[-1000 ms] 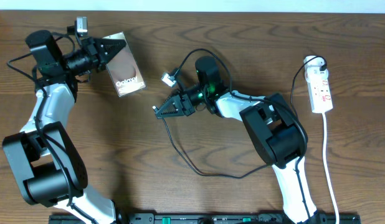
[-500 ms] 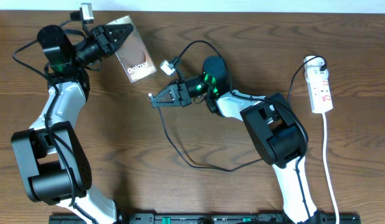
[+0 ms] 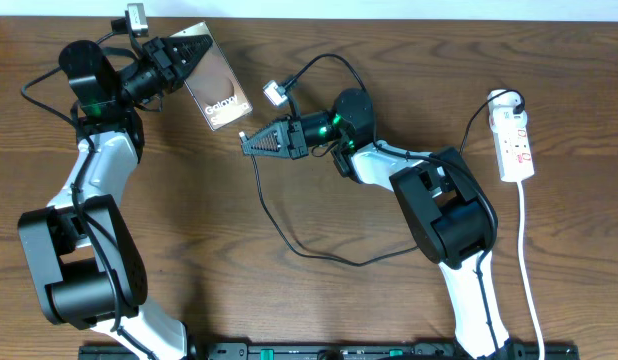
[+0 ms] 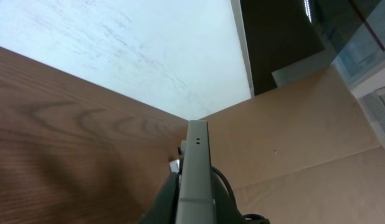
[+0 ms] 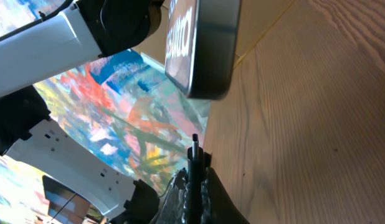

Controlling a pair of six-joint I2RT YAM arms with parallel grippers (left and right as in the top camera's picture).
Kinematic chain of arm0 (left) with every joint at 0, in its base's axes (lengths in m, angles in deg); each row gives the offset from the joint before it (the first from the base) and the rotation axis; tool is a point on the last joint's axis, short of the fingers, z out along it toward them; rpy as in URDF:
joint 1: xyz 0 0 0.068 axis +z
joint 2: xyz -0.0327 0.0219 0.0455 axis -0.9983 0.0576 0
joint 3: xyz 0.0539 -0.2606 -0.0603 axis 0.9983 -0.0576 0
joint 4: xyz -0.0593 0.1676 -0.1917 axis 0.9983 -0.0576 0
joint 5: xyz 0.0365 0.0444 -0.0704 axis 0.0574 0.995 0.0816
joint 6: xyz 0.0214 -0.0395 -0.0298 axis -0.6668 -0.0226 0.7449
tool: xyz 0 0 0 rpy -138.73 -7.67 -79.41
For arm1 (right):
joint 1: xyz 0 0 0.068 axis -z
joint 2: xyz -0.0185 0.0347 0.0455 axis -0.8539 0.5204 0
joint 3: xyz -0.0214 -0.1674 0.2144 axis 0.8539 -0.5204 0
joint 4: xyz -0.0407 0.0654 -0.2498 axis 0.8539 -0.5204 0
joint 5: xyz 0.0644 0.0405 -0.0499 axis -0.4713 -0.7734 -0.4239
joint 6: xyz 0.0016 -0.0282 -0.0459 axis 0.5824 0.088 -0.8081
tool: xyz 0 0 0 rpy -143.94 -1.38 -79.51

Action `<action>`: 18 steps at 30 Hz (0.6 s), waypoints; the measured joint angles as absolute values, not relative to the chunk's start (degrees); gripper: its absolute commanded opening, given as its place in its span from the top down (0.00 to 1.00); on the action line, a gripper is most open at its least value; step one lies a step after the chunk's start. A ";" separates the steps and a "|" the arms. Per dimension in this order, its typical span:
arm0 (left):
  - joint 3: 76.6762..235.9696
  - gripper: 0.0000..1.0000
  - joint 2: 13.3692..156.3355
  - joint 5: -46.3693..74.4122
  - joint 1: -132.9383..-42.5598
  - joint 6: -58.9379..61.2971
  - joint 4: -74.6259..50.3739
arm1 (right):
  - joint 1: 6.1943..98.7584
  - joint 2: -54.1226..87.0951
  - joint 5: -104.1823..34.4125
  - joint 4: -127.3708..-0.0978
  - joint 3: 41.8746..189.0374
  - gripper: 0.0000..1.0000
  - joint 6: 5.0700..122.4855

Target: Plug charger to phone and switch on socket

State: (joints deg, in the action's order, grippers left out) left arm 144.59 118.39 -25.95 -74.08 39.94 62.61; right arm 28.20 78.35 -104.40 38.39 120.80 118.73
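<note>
Presently: phone and plug tip held facing each other, not yet mated.
Upper left of the overhead frame: left gripper (image 3: 185,60) clamped on one end of the phone (image 3: 218,90), whose free end points down and slightly right. Centre: right gripper (image 3: 249,143) pinched shut on the plug tip of the charger (image 5: 194,148), close to the phone's edge but apart from it, with the cable looping slack below. Far right: socket (image 3: 515,148), adapter apparently seated at its top end, switch untouched. Likely hazards: the tip sits off-line from the port and could scrape the casing. A push could pivot the phone in its end-on grip, and the slack cable could snag.
</note>
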 measured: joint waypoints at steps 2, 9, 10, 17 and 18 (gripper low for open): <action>144.59 0.93 118.39 -25.95 -74.08 39.96 62.61 | 28.18 78.35 -104.42 38.37 121.04 0.99 118.79; 144.59 0.92 118.39 -27.09 -74.08 39.94 62.61 | 28.20 78.35 -104.47 38.48 123.44 0.99 119.38; 144.59 0.93 118.39 -27.09 -74.08 39.94 62.61 | 28.20 78.35 -104.53 38.55 123.93 0.99 119.58; 144.59 0.92 118.39 -27.24 -74.08 39.94 62.61 | 28.20 78.35 -104.53 38.55 124.84 0.99 119.97; 144.59 0.93 118.39 -27.22 -74.08 39.94 62.61 | 28.20 78.35 -104.53 38.55 124.84 0.99 119.97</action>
